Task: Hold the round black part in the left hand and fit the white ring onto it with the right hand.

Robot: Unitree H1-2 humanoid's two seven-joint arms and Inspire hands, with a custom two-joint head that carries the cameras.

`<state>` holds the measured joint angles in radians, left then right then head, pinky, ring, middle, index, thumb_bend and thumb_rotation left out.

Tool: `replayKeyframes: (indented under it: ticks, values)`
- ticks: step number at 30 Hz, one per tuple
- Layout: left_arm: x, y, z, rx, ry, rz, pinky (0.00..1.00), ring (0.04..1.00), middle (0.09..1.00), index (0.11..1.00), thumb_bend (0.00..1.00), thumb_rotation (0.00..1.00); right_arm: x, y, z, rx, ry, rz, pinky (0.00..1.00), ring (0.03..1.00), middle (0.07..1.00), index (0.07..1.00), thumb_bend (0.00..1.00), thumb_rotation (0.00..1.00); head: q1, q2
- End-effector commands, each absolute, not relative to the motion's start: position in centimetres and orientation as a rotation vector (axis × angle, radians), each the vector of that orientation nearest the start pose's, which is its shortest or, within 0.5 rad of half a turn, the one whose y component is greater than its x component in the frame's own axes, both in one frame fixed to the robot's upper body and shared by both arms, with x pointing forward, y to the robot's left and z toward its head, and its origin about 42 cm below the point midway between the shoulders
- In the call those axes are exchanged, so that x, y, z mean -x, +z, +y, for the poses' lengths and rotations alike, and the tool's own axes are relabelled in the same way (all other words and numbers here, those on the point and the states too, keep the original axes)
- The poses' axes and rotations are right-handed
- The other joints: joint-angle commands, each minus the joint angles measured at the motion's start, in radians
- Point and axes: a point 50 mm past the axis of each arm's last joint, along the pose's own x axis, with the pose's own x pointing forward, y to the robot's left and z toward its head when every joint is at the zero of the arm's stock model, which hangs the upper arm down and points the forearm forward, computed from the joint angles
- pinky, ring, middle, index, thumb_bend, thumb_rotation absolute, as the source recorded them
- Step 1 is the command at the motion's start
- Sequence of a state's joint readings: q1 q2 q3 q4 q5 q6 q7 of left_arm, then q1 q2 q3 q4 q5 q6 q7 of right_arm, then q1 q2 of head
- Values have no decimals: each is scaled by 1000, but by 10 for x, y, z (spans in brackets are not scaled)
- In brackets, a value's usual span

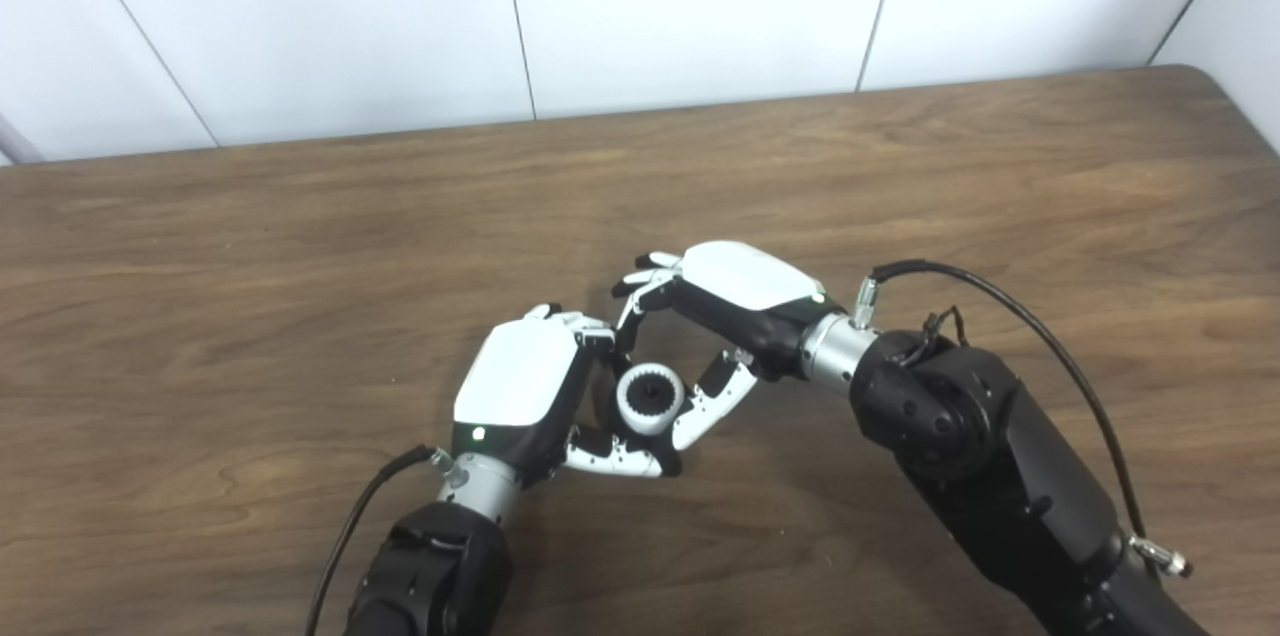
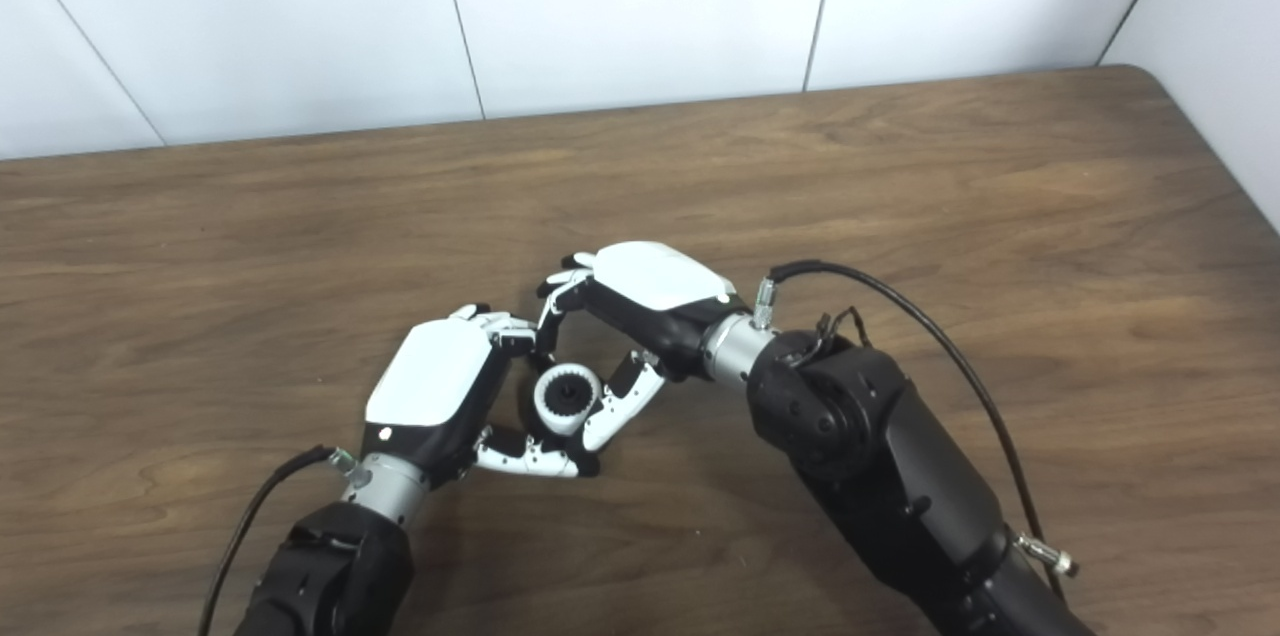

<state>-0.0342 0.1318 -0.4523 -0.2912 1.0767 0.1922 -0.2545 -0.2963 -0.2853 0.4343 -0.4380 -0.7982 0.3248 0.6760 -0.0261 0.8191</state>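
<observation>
From my station I saw both hands meeting low over the wooden table (image 1: 900, 166), a little toward its near side and close to the middle of its width. The left hand (image 1: 520, 386) came up from the lower left with its white back facing the cameras, its fingers curled in from the far side and its thumb reaching along underneath, closed around the round black part (image 1: 652, 397). Only the toothed black centre of that part showed to me. The white ring (image 1: 630, 404) sat around that black centre, its open face turned up toward my cameras, so the two read as one small white-walled cylinder with a dark core. I could not tell from either view how fully the ring was seated. The right hand (image 1: 735, 301) reached in from the right, its palm turned down and its fingers bent toward the left hand's fingertips at the far side, while its thumb stretched down to the ring's right edge and touched it or lay just beside it. I could not tell whether that hand was truly gripping the ring. A black cable (image 1: 1050, 346) looped from the right wrist back along the forearm.
</observation>
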Motion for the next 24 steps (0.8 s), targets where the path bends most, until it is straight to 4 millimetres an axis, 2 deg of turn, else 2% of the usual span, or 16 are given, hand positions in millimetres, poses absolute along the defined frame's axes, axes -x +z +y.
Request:
replayKeyframes:
  ticks: [1, 16, 24]
  values:
    - [-263, 156, 124, -1168, -412, -206, 921, 834, 749, 485, 520, 54, -310, 247, -144, 1156, 657, -271, 886, 973, 891, 657, 984, 321, -1, 1]
    - [-262, 154, 126, -1163, -417, -200, 929, 842, 755, 485, 519, 56, -309, 247, -146, 1141, 643, -259, 885, 975, 888, 590, 937, 243, -1, 1]
    - [-263, 155, 127, -1184, -415, -202, 931, 839, 756, 485, 519, 57, -314, 257, -155, 1123, 591, -259, 881, 966, 879, 578, 933, 216, -4, 3]
